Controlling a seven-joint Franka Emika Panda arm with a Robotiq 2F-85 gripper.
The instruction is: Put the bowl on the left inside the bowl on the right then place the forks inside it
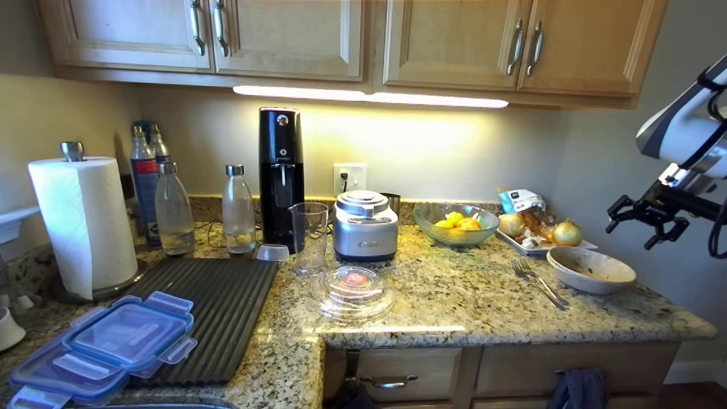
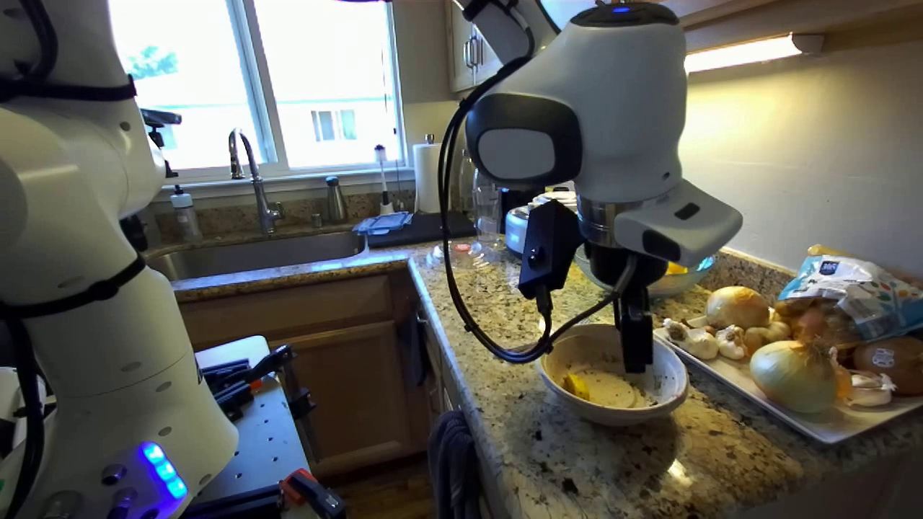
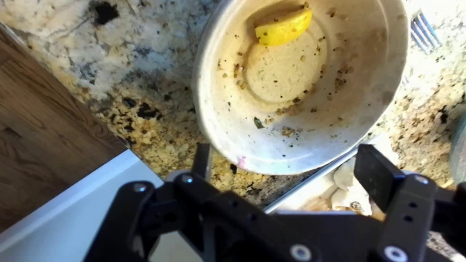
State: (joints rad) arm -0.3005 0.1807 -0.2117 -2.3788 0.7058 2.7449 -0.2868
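Two whitish bowls (image 1: 590,271) stand nested at the counter's right end in an exterior view, a double rim showing on their left side. The inner bowl (image 3: 291,83) holds a yellow wedge and dark food bits. Two silvery forks (image 1: 545,287) lie side by side on the counter, left of the bowls. In the wrist view only the tines of a fork (image 3: 425,33) show past the bowl's rim. My gripper (image 3: 284,148) is above the bowls with its fingers wide apart and nothing between them. An exterior view shows a dark finger (image 2: 636,339) in front of the bowl's far wall.
A white tray (image 2: 800,425) with onions and garlic sits close beside the bowls. Behind stands a glass fruit bowl (image 1: 457,224). Further left are a food processor (image 1: 366,227) and a clear lid (image 1: 355,292). The counter's edge (image 1: 511,339) runs near the bowls.
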